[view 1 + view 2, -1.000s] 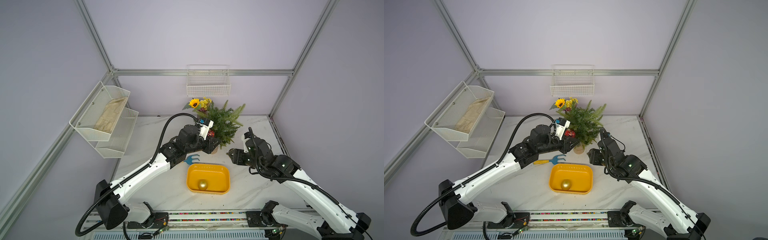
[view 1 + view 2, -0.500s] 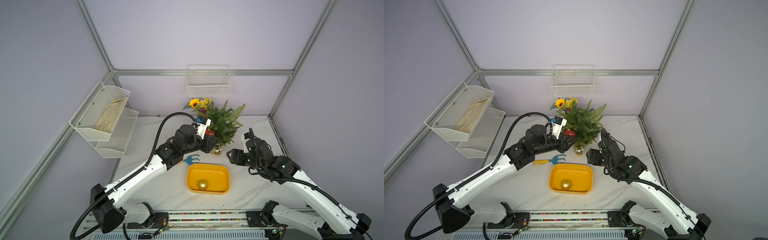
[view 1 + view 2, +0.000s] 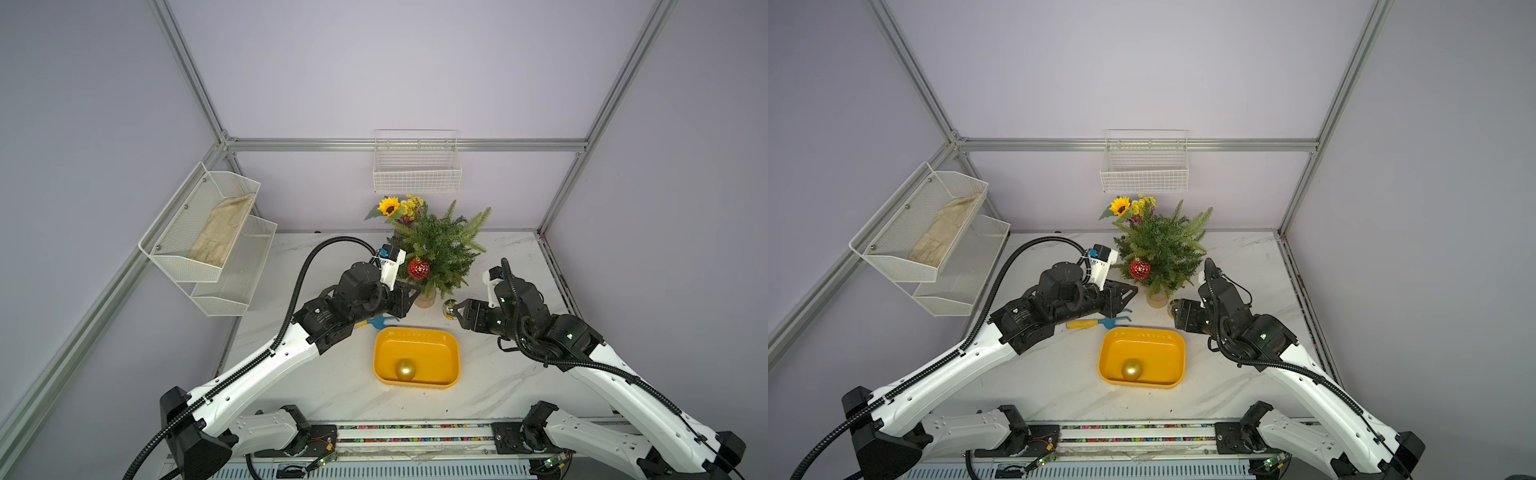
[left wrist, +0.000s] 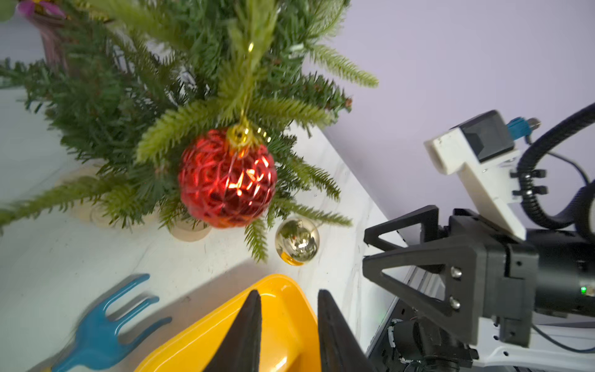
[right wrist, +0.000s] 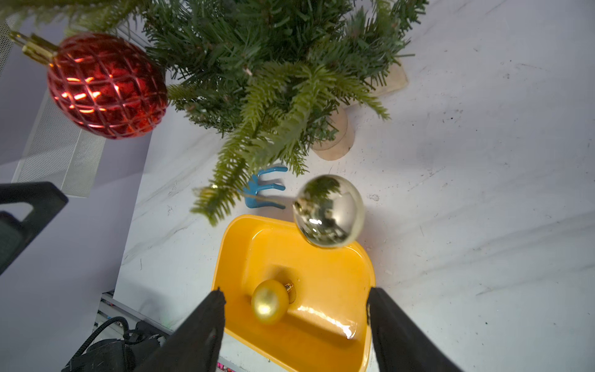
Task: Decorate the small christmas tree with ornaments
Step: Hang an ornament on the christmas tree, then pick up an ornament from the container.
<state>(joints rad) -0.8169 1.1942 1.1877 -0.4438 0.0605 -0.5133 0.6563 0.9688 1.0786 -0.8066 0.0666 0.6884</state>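
Pale lilac walls [image 3: 415, 62] close me in on three sides, joined by bare aluminium bars [image 3: 407, 144] at the corners and across the back. I work on a white marble-patterned table [image 3: 345, 390]. A white wire basket [image 3: 417, 183] hangs on the back wall. On the wall to my left is a two-tier mesh shelf [image 3: 232, 286], with a beige cloth [image 3: 224, 232] lying in its upper tier. The light is soft and even.

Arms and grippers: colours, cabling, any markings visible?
White shells, black joints, black corrugated cable hose on left arm and right arm. Black left gripper and right gripper: pointed open-frame triangular fingers, white camera mount with blue connector. Labels unreadable.
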